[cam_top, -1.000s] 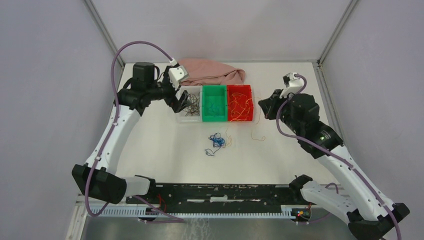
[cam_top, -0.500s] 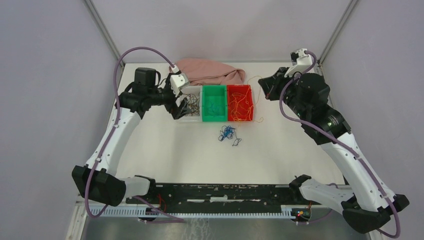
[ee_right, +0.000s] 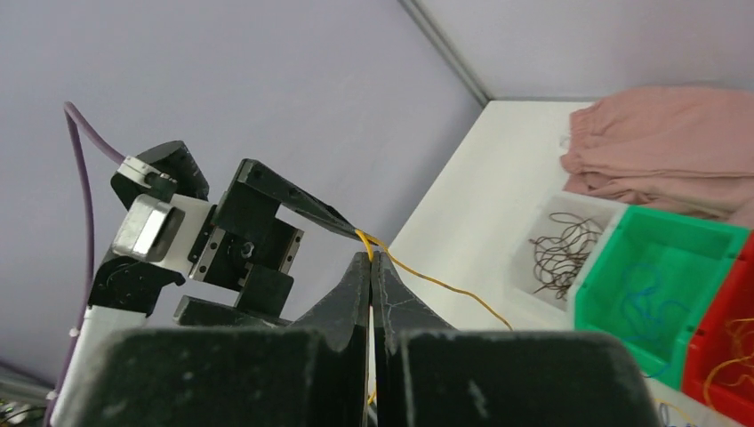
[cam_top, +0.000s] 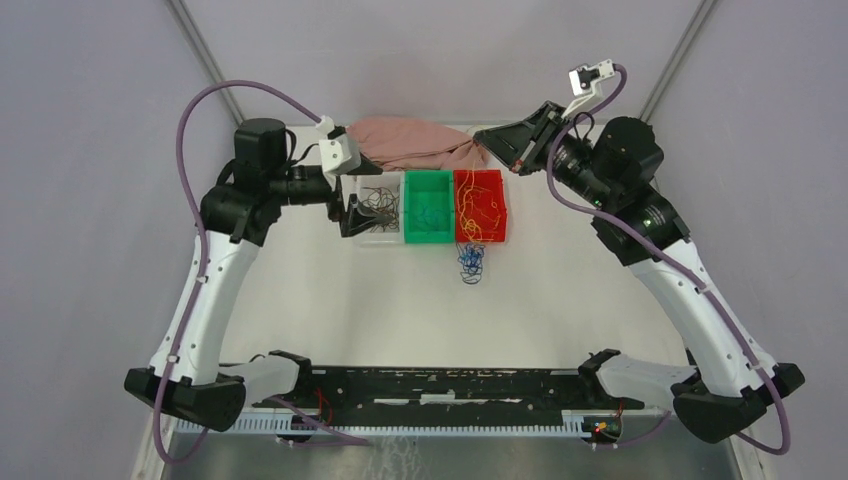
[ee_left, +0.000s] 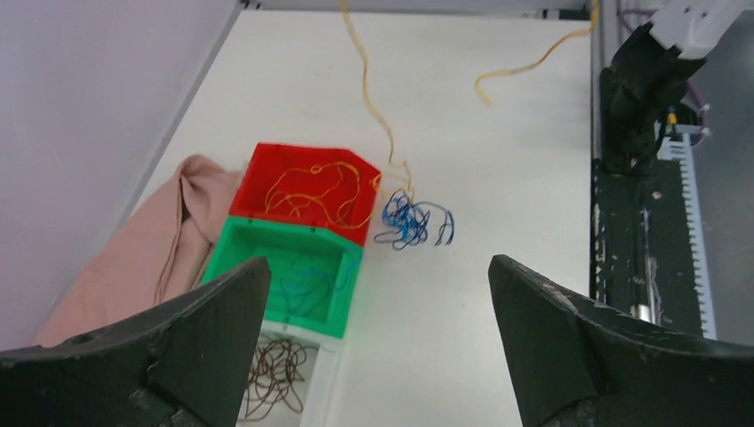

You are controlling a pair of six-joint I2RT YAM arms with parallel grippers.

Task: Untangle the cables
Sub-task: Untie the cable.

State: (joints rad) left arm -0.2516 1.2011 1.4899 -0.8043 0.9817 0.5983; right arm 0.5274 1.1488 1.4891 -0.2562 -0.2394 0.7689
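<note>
White table point(cam_top: 330, 300) between lilac walls point(cam_top: 90, 150); right end effector point(ee_right: 370, 258) pinching yellow cable point(ee_right: 442, 283).

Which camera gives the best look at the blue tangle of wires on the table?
The left wrist view: the blue tangle lies large and unobstructed beside the red bin. The top external view shows it only small. The right wrist view does not clearly show it.

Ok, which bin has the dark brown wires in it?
The clear bin at the row's left end; the green bin beside it holds blue wires, the red bin orange wires.
</note>
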